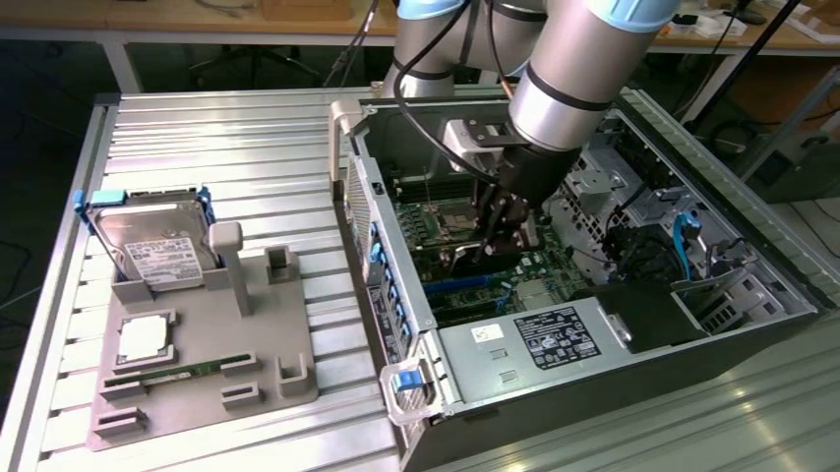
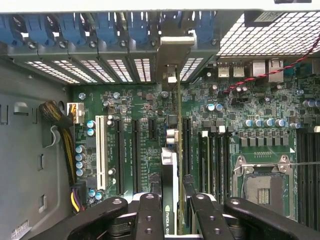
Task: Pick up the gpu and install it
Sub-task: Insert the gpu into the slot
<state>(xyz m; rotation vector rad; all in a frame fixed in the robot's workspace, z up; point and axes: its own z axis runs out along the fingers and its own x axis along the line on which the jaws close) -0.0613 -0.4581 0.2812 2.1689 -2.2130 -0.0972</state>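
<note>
In the wrist view the gpu (image 2: 170, 162) appears edge-on, a thin green card standing upright over the motherboard (image 2: 150, 105). Its silver end bracket (image 2: 174, 50) reaches the row of rear slot openings. My gripper (image 2: 173, 202) is shut on the card, with a black finger (image 2: 149, 215) on each side of it. In the exterior view my gripper (image 1: 497, 236) reaches down inside the open computer case (image 1: 393, 324), and the held gpu (image 1: 475, 258) sits low over the board's expansion slots.
A grey holder (image 1: 197, 393) at the exterior view's left carries a hard drive (image 1: 155, 246), a processor chip (image 1: 142, 337) and a memory stick (image 1: 177, 374). Inside the case are the power supply (image 1: 558, 334), an empty processor socket (image 2: 262, 187), a white slot (image 2: 101, 150) and a red-black cable (image 2: 280, 70).
</note>
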